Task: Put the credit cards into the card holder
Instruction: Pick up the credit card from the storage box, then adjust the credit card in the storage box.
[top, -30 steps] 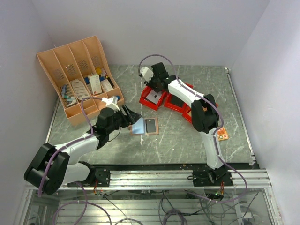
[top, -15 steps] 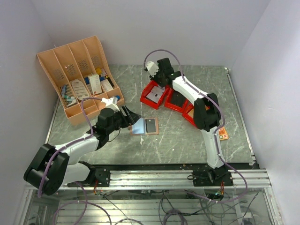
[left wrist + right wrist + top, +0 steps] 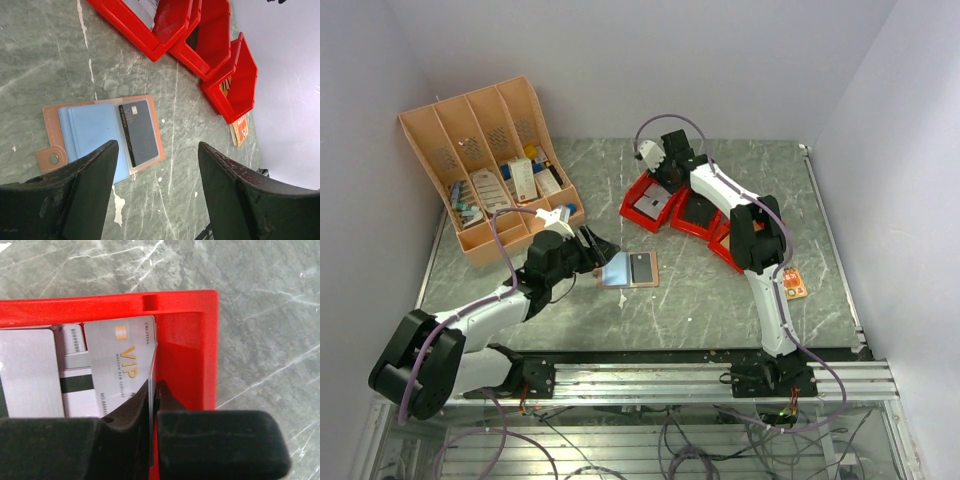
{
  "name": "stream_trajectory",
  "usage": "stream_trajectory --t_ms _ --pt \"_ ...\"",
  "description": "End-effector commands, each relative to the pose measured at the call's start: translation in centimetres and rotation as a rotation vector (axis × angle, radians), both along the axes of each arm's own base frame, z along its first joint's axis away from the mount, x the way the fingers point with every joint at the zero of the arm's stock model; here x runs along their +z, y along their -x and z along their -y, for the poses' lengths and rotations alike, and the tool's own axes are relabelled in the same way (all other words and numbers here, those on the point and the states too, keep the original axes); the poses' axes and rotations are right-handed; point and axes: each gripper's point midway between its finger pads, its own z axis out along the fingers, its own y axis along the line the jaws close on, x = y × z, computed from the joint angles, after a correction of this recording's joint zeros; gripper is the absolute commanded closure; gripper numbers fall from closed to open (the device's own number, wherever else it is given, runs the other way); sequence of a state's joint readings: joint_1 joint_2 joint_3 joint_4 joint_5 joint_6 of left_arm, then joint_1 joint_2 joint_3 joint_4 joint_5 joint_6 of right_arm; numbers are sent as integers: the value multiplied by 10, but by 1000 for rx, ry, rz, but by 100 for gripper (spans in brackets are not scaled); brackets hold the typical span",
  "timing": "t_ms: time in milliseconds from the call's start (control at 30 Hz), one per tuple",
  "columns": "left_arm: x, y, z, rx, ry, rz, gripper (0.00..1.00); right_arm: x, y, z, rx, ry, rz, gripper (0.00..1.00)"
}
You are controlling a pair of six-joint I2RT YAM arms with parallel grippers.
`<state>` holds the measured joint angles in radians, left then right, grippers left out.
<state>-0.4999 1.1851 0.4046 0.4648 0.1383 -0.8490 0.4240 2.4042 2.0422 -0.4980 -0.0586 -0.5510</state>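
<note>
two robot arms at a marble table, one pinching a card in a red bin, the other open beside a card holder

a grey-green marbled table (image 3: 720, 300) fills the overhead view. at its far left corner a large orange-tan slotted organiser rack (image 3: 480, 150) leans back, with small packets in its lower compartments. three red bins (image 3: 692, 215) sit in a row near the far middle of the table, running toward the right.

the right arm reaches far and left over the bins. its right gripper (image 3: 152, 390) is down inside the leftmost bin (image 3: 185, 340), against that bin's right wall. its fingers are pressed together on a thin card (image 3: 151, 370) seen edge-on. just left of it a silver vip card (image 3: 120, 365) lies flat in the bin. further left are a white card with a black stripe (image 3: 75, 385) and a pale grey card (image 3: 27, 375).

the left arm stretches from the near left toward the middle. the left gripper (image 3: 157, 150) has its jaws spread wide with nothing between them, at the left edge of the card holder in the overhead view.

the card holder (image 3: 100, 140) lies open and flat on the table, near the middle and nearer than the bins. it has a tan cover, light blue pockets and a snap tab (image 3: 51, 158) at one corner. a dark card (image 3: 140, 132) sits in its clear pocket.

a small orange card (image 3: 794, 286) lies on the table to the near right, beside the right arm.
</note>
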Motion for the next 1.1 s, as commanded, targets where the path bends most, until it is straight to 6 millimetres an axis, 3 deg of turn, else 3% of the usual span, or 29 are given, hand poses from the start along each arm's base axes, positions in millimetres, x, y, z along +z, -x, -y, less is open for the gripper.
stream_trajectory --t_ms 0,300,400,533,767,1067 --pt "6 -4 -5 22 -14 29 24 12 -1 -9 30 -70 -15 100" --pt "11 0 -10 36 -15 34 24 82 6 -24 58 -464 -143 100" --pt "13 2 -12 40 -13 36 24 80 16 -29 53 -598 -268 100" --pt "14 5 -15 48 -10 36 24 63 33 -35 19 -732 -442 100" --pt "17 8 -19 61 -9 37 24 45 55 -46 8 -845 -622 99" --pt "15 11 -21 65 -9 31 24 30 58 -45 -32 -874 -684 82"
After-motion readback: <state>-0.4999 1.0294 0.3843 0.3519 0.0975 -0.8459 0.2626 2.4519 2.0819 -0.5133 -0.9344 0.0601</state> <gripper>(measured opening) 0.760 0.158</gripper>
